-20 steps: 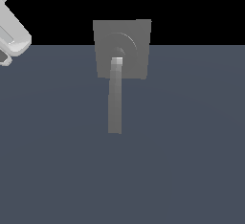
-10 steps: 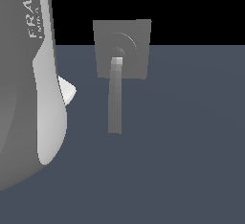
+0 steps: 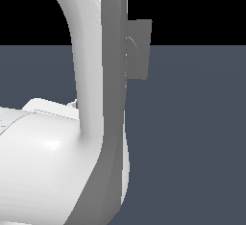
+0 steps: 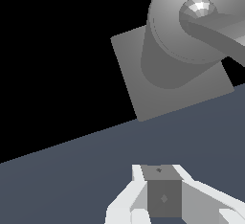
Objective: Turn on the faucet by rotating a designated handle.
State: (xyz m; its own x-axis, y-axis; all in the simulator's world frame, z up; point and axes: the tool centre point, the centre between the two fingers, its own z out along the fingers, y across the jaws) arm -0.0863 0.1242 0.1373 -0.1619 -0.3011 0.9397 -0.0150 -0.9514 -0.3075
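Observation:
The faucet [image 3: 140,51] shows in the exterior view only as the right part of its grey square plate, behind my white arm [image 3: 98,99]. In that view the handle is hidden by the arm. The wrist view shows most of the faucet [image 4: 143,84]: a square plate with a round grey body and a shiny knob. The handle [image 4: 217,34] is a grey bar that runs from that knob out of the picture. My gripper [image 4: 164,196] is well short of the plate, over the dark floor. Its fingers show no gap between them and hold nothing.
A dark blue-grey floor [image 3: 192,147] stretches below the faucet, with black background behind. My bulky white arm fills the exterior view's left half.
My arm has swung in from the exterior view's left toward its right. It now covers the handle and the left part of the plate. The faucet itself has not moved.

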